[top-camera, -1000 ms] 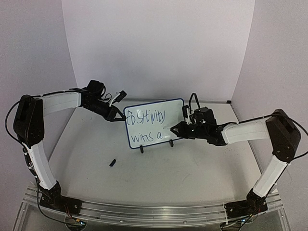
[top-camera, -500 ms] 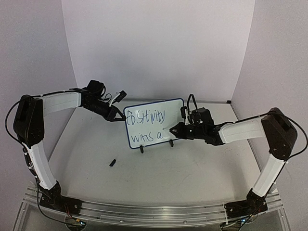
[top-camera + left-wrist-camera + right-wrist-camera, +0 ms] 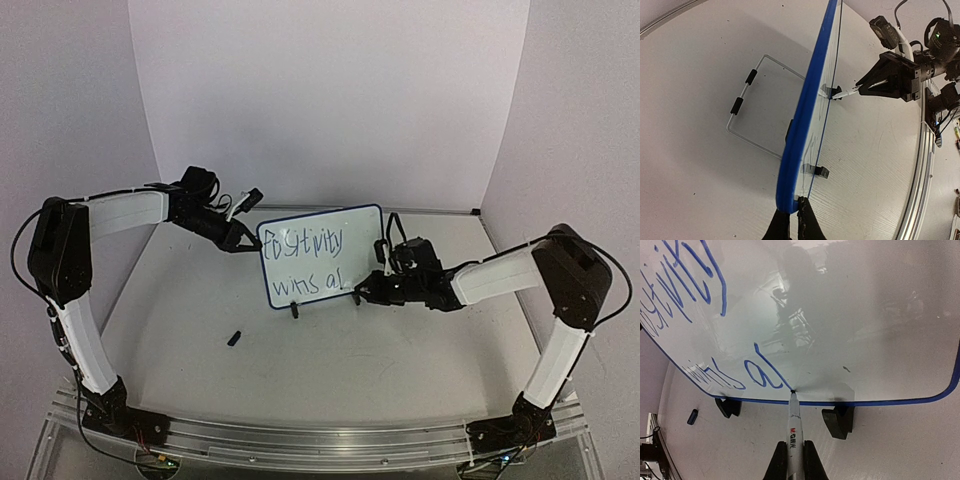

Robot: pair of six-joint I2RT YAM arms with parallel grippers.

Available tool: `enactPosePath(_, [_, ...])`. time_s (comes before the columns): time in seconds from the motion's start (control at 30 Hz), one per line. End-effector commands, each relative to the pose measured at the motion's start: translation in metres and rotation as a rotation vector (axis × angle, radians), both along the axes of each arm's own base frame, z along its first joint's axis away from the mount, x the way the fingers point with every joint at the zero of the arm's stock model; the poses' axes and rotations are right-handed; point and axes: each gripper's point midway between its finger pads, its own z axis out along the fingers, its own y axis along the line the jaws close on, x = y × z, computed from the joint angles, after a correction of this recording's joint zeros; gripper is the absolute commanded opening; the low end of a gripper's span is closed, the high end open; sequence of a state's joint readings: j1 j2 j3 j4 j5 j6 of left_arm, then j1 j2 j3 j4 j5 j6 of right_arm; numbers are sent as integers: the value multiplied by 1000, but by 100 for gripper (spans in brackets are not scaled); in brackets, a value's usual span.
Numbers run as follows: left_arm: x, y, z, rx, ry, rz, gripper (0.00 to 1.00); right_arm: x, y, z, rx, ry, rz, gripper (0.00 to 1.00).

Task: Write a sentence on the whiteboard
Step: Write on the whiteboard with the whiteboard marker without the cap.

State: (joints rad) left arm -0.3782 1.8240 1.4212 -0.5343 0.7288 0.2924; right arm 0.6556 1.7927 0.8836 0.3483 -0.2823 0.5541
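Fingers (image 3: 776, 462) of the right gripper (image 3: 792, 452) are closed on a marker (image 3: 794, 432), which stands between them with its tip touching the whiteboard (image 3: 855, 315) low on the face. The tip sits just above the blue bottom frame, between the two black clip feet (image 3: 838, 421). The left gripper (image 3: 790, 222) is clamped on the board's left edge and steadies it. The board stands upright on its feet toward the far middle of the table (image 3: 330, 380), between the two arms. The sentence (image 3: 303, 262) runs in two lines on it. Change noted: a second ago the lower line ended at "a" and the right gripper stood higher, level with that letter. Now a slanting downstroke follows the "a" and the gripper has come down to the foot of that stroke. Judgement: the first "l" of the last word is drawn, so the writing is nearly complete and perhaps one more stroke is outstanding. Space to the right of the stroke is adequate. A small dark object (image 3: 234, 338), possibly the marker cap, lies on the table near and left of the board.
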Motion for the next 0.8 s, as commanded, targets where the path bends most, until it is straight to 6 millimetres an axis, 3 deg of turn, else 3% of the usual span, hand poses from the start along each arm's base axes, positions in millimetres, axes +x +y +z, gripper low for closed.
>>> enactPosePath(0.0, [2, 2, 16, 31, -78, -9, 0, 3, -7, -10, -18, 11, -34, 0])
enactPosePath(0.5, [1, 2, 19, 29, -85, -8, 0, 7, -11, 71, 42, -136, -50, 0])
enactPosePath(0.77, [1, 2, 17, 32, -83, -8, 0, 17, -6, 68, 16, -147, -46, 0])
